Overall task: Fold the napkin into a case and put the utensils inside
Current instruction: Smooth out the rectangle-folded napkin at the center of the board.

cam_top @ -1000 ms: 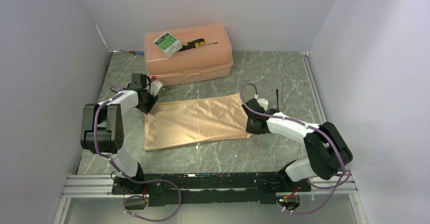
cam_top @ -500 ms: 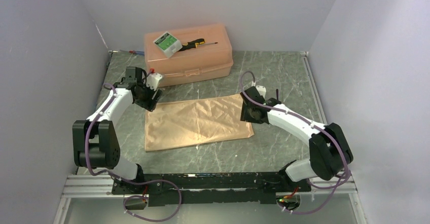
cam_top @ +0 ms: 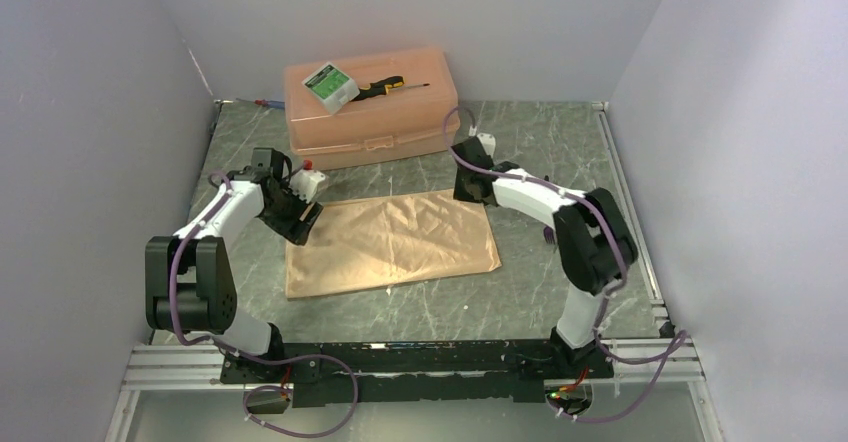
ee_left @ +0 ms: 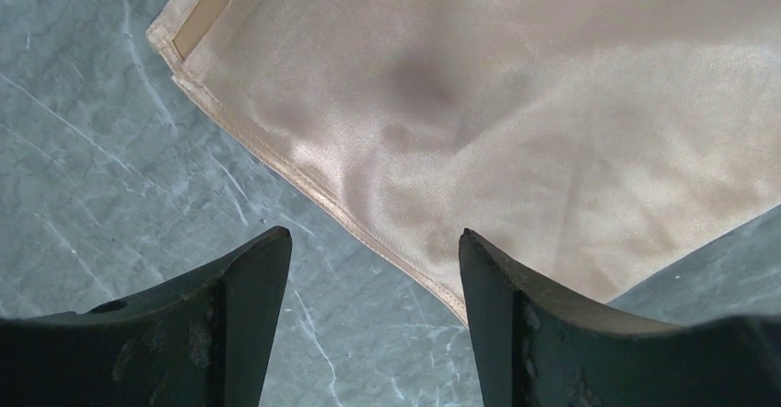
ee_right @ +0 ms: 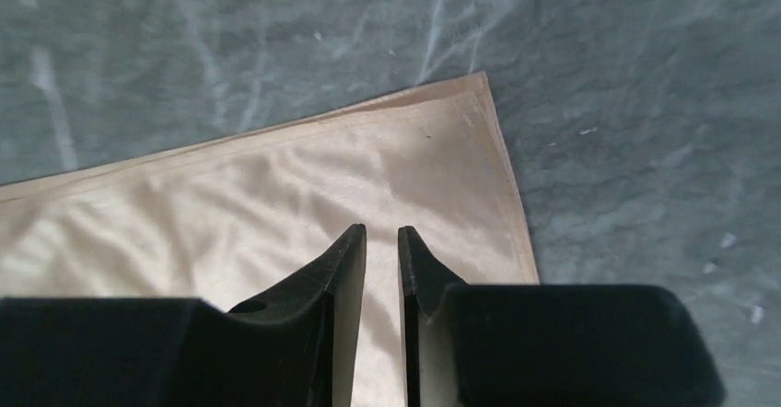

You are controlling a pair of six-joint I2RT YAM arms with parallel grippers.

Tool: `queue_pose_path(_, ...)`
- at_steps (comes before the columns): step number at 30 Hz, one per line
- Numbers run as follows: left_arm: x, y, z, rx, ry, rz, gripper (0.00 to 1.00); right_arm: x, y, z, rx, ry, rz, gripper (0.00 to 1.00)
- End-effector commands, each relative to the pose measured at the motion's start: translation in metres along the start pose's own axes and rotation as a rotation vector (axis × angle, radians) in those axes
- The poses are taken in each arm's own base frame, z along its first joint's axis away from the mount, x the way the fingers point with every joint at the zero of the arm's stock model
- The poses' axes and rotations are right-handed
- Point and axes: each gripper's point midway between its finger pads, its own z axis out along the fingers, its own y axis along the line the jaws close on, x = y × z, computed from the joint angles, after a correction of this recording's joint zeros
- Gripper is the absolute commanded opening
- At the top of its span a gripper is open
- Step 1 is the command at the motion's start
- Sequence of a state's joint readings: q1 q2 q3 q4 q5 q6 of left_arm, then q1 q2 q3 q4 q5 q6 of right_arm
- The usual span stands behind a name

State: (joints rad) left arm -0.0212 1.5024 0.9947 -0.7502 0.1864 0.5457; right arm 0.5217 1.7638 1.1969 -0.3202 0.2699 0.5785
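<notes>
The peach-orange napkin point(cam_top: 390, 242) lies flat on the table, folded into a rectangle. No case shape shows. My left gripper point(cam_top: 303, 214) hovers open over the napkin's far left edge. In the left wrist view the hem of the napkin point(ee_left: 507, 103) runs between the wide-apart fingers of the left gripper point(ee_left: 373, 234), with nothing held. My right gripper point(cam_top: 468, 190) is above the far right corner. In the right wrist view the right gripper point(ee_right: 381, 229) has a narrow gap and the napkin point(ee_right: 276, 195) lies below, not pinched. The utensils are partly hidden from view.
A rigid peach plastic box point(cam_top: 400, 122) stands at the back of the table. A black-and-yellow screwdriver point(cam_top: 395, 85) and a small green-and-white carton point(cam_top: 330, 84) lie on its lid. Grey walls close in the left, back and right sides.
The right arm let go at the napkin's near right corner and swung back to the far right corner. The left gripper rose from the far left corner and stands open. The napkin settled flat.
</notes>
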Motion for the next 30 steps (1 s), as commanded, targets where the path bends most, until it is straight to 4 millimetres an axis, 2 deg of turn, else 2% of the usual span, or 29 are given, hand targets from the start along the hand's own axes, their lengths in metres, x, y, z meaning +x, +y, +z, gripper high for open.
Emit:
queue_pose_path(1, 0.004, 0.005, 0.0, -0.033, -0.008, 0.037, 0.72, 0.005, 0.005, 0.025, -0.008, -0.002, -0.001, 0.22)
queue_pose_path(5, 0.006, 0.016, 0.018, -0.068, 0.008, 0.035, 0.71, 0.026, -0.011, 0.035, 0.025, 0.018, 0.028, 0.21)
queue_pose_path(9, 0.007, 0.027, 0.037, -0.108, 0.041, 0.039, 0.7, 0.035, -0.022, 0.034, 0.038, 0.027, 0.039, 0.2)
queue_pose_path(12, 0.01, 0.037, 0.049, -0.162, 0.07, 0.037, 0.7, 0.034, -0.026, 0.033, 0.039, 0.028, 0.039, 0.2)
queue_pose_path(15, 0.007, 0.04, 0.058, -0.168, 0.067, 0.027, 0.7, 0.024, -0.027, 0.028, 0.033, 0.02, 0.034, 0.22)
queue_pose_path(17, 0.007, 0.04, 0.056, -0.176, 0.077, 0.024, 0.7, 0.015, -0.027, 0.018, 0.026, 0.009, 0.031, 0.29)
queue_pose_path(19, 0.007, 0.038, 0.05, -0.184, 0.08, 0.037, 0.7, 0.004, -0.026, 0.0, 0.005, -0.015, 0.03, 0.42)
queue_pose_path(21, 0.006, 0.037, 0.042, -0.187, 0.072, 0.045, 0.71, 0.003, -0.026, -0.018, -0.02, -0.018, 0.034, 0.48)
queue_pose_path(23, 0.006, 0.033, 0.03, -0.177, 0.071, 0.047, 0.72, 0.018, -0.028, -0.032, -0.042, 0.037, 0.04, 0.47)
queue_pose_path(26, -0.002, 0.023, 0.008, -0.142, 0.04, 0.045, 0.75, 0.055, -0.031, -0.05, -0.097, 0.154, 0.051, 0.3)
queue_pose_path(30, -0.011, -0.006, -0.02, -0.022, -0.023, 0.049, 0.8, 0.11, -0.043, -0.072, -0.134, 0.313, 0.073, 0.14)
